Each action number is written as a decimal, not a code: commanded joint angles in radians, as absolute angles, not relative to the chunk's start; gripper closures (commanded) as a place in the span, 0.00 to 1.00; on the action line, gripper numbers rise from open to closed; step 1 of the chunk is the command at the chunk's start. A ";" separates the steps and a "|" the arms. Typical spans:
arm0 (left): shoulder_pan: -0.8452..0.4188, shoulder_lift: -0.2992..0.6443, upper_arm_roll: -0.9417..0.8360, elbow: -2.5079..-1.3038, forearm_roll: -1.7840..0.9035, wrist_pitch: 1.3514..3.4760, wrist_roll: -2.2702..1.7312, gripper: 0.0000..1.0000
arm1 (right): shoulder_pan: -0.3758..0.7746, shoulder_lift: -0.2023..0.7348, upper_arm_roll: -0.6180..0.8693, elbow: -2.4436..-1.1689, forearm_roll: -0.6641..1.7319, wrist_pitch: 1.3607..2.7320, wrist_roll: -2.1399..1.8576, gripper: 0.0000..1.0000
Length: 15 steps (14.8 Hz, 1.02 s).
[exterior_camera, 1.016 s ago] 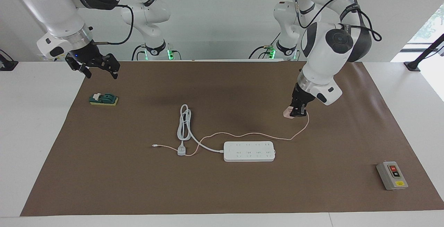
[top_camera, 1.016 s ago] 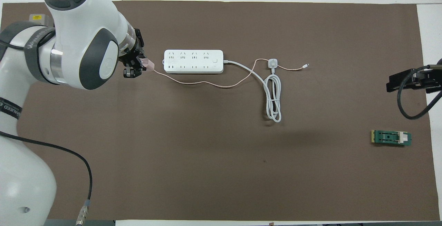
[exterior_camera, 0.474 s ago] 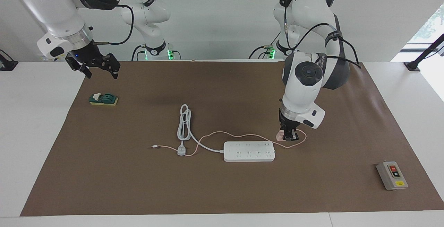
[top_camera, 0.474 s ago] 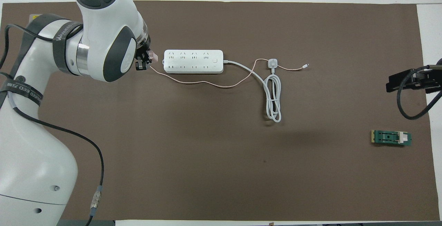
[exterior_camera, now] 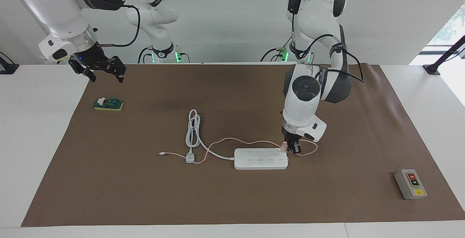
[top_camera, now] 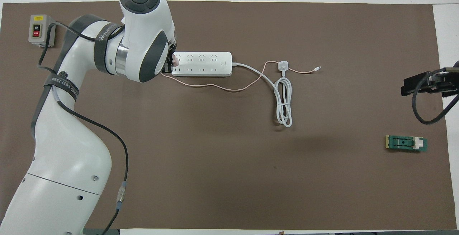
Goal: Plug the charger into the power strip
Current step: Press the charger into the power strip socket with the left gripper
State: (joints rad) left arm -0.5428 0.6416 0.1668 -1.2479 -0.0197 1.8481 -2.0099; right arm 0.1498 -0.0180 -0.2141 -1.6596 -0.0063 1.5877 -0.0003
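Charger held over the end of the power strip

The pale pink charger (exterior_camera: pixel 283 145) is clamped in the left hand (exterior_camera: pixel 291 149), just over the end of the white power strip (exterior_camera: pixel 261 158) that lies toward the left arm's end of the counter; whether its prongs touch the strip I cannot tell. Its thin pink cable (exterior_camera: pixel 232 140) loops beside the hand, then trails along the brown mat (exterior_camera: pixel 232 201) on the robots' side of the strip, crossing the strip's thick grey-white cord (exterior_camera: pixel 193 130) near its three-pin plug (exterior_camera: pixel 190 157). A grey switch box (exterior_camera: pixel 410 184) with red and black buttons sits well apart at the left arm's end. A green part (exterior_camera: pixel 108 104) lies at the right arm's end, where the right hand (exterior_camera: pixel 104 73) waits in the air, fingers apart, holding nothing.
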 commanded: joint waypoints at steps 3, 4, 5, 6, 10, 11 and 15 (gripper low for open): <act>-0.558 0.664 0.181 -1.221 -0.002 1.838 -2.033 1.00 | 0.135 -0.026 -0.204 -1.661 0.002 1.572 -0.021 0.00; -0.558 0.664 0.179 -1.221 -0.002 1.838 -2.033 1.00 | 0.137 -0.026 -0.204 -1.661 0.002 1.572 -0.021 0.00; -0.558 0.664 0.179 -1.223 -0.002 1.838 -2.031 1.00 | 0.137 -0.028 -0.204 -1.661 0.002 1.572 -0.021 0.00; -0.558 0.666 0.178 -1.224 -0.002 1.838 -2.029 1.00 | 0.135 -0.026 -0.204 -1.661 0.002 1.572 -0.021 0.00; -0.572 0.666 0.179 -1.250 0.002 1.842 -2.026 1.00 | 0.135 -0.028 -0.204 -1.661 0.002 1.572 -0.021 0.00; -0.572 0.664 0.179 -1.259 0.002 1.844 -2.026 1.00 | 0.135 -0.028 -0.204 -1.661 0.002 1.572 -0.021 0.00; -0.577 0.664 0.179 -1.278 0.002 1.865 -2.026 1.00 | 0.135 -0.028 -0.204 -1.661 0.002 1.572 -0.021 0.00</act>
